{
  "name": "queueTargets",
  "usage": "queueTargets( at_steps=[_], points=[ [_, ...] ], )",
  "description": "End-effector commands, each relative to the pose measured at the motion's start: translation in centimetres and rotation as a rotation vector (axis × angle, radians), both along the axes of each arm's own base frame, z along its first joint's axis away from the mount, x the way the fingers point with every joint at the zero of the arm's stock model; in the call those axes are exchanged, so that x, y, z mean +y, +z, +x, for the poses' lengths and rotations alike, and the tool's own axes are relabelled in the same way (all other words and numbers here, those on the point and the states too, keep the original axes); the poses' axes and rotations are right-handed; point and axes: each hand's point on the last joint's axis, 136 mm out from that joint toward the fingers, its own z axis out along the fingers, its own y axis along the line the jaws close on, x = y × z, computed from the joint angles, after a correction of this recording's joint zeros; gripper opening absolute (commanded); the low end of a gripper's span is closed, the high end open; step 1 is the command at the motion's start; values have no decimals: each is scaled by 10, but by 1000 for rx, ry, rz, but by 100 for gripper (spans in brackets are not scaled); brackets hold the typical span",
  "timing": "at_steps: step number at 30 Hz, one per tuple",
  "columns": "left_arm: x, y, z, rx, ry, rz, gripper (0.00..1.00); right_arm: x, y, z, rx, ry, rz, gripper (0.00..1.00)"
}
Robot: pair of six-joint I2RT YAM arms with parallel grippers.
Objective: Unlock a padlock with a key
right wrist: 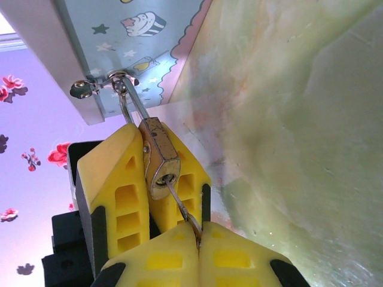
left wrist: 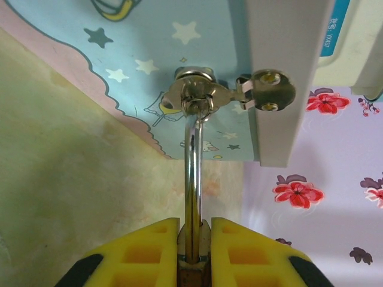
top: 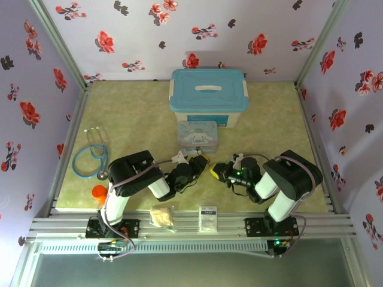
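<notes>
While the left gripper clamped its yellow fingers narrowly on either side of the brass body of the padlock, the lock's silver shackle ran up from between them and passed through the metal hasp on the blue cartoon tin. Seen from the right wrist, the padlock hung tilted from that hasp with its keyhole end turned toward the camera. The right gripper was pinched tight on the key, a thin dark sliver whose far end reached the keyhole; whether the shackle was locked could not be told. From above, both grippers met just near of the tin, at the middle of the table. The tin stood touching or just near of a white storage box with a blue lid, and a blue stethoscope lay well apart at the left.
</notes>
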Motion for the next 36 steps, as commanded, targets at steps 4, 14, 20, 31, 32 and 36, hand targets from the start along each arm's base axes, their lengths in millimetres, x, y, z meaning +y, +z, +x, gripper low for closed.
queueTargets(
  at_steps=[4,14,20,31,32,36],
  points=[
    [-38,29,-34,-17,-215,-89,0,15,58,36,-156,-13,144,0],
    [-39,50,-36,-27,-229,-138,0,5,44,47,-142,-29,114,0],
    [-40,49,-36,-28,-235,-135,0,-7,46,51,-148,-27,121,0],
    [-50,58,-35,-43,-254,-156,0,-3,55,56,-188,-17,128,0],
    [-51,58,-35,-42,-254,-156,0,-3,58,56,-193,-20,131,0],
    [-52,56,-34,-41,-252,-156,0,5,66,54,-202,-17,147,0]
  ],
)
